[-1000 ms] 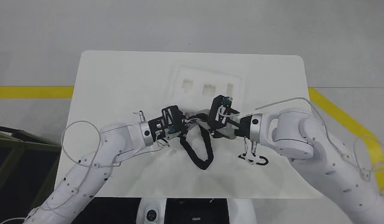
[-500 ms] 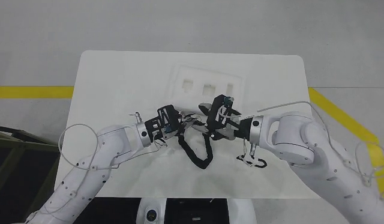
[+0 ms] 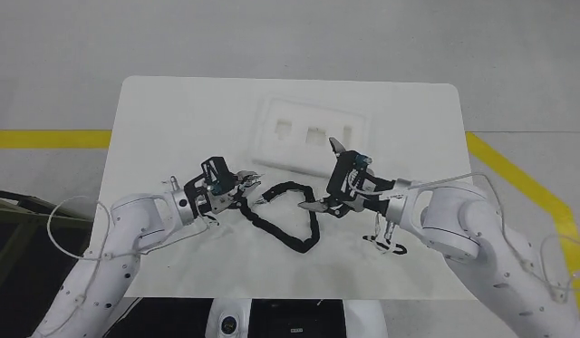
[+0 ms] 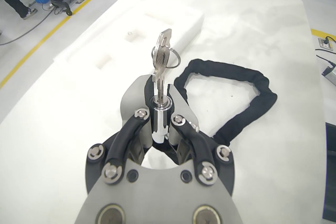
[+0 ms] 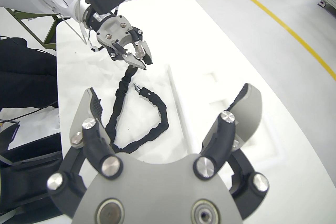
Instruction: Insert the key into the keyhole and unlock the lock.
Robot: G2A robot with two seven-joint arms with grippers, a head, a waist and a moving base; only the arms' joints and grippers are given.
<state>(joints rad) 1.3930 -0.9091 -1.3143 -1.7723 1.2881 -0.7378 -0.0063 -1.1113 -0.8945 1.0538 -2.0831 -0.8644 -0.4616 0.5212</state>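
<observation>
My left gripper [image 3: 246, 189] is shut on the silver lock cylinder [image 4: 160, 109], held well above the table. The key [image 4: 162, 51] stands in its keyhole with a ring through its head. The chain in its black sleeve [image 3: 288, 235] trails from the lock in a loop across the table. Its free end with a metal pin [image 5: 136, 87] lies apart from the lock. My right gripper [image 3: 318, 176] hangs open over the chain, nothing between its fingers. The right wrist view shows the left gripper [image 5: 140, 54] farther off, the chain [image 5: 157, 128] hanging from it.
A white foam tray [image 3: 313, 125] with square recesses lies at the back middle of the white table [image 3: 181, 120]. A small black cable loop [image 3: 385, 243] hangs from the right arm's wrist.
The grippers met at the lock before. The left one has drawn away to the left with lock and key, the chain has spread out, and the right one has let go and opened.
</observation>
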